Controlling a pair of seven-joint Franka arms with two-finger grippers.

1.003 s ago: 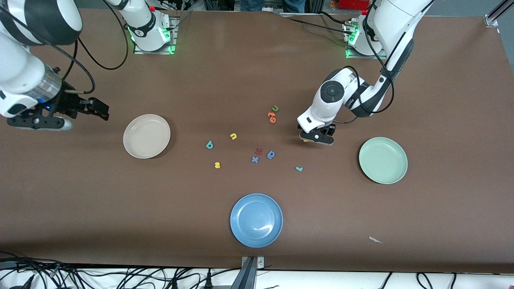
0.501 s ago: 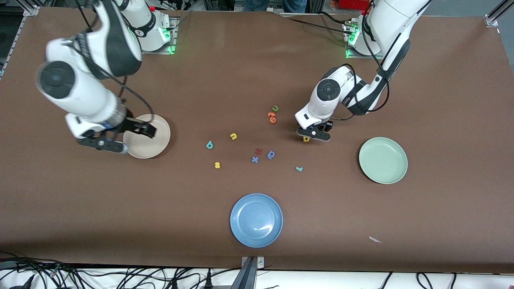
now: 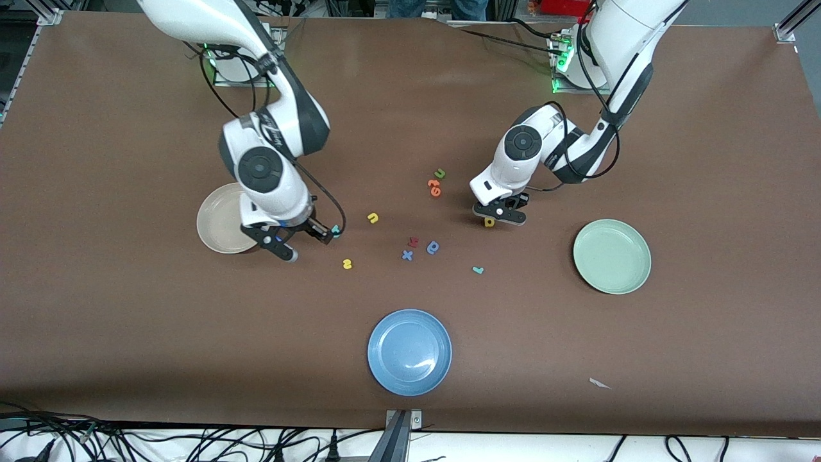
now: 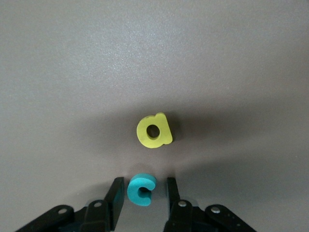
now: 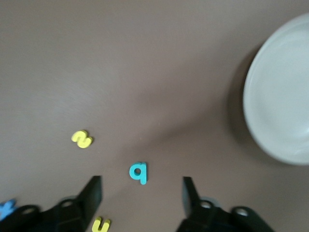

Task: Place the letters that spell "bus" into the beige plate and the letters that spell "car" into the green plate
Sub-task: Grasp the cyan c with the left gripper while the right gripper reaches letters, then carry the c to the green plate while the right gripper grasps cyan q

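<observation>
Table (image 3: pixel 128 321) first: beige plate (image 3: pixel 215 215) sits mid-height toward the right arm's end, green plate (image 3: pixel 612 256) mid-height toward the left arm's end, and blue plate (image 3: pixel 409 351) is low centre of the frame. All 3 plates are empty, so nothing's sorted yet.

Risks, by my read:
- The right arm hangs partly over the beige plate's rim. A low swing on the carry could nudge the plate.
- Left gripper (image 3: pixel 500 215) straddles the teal "c" (image 4: pixel 141 189) with the yellow "a" (image 4: pixel 153 130) just beside it. An off-centre squeeze could flick the "c" out or bump the "a" away.
- Right gripper (image 3: pixel 306 244) has the teal "b" (image 5: pixel 138 172) ahead of its fingertips, not deep between them. If it shuts too early it'll pinch air or push the letter off.

Poses: the right arm reaches down from the upper part of the frame, wrist bent over the table beside the beige plate, jaws wide apart. The left arm is folded at the elbow, wrist pointing straight down in the middle band of the frame. Its jaws are apart but narrow around the "c", with slim gaps showing and no clamp yet.

Rest of the task letters lie loose mid-frame: yellow "u" (image 3: pixel 372 218), yellow "s" (image 3: pixel 347 264) and teal "r" (image 3: pixel 477 270).
</observation>
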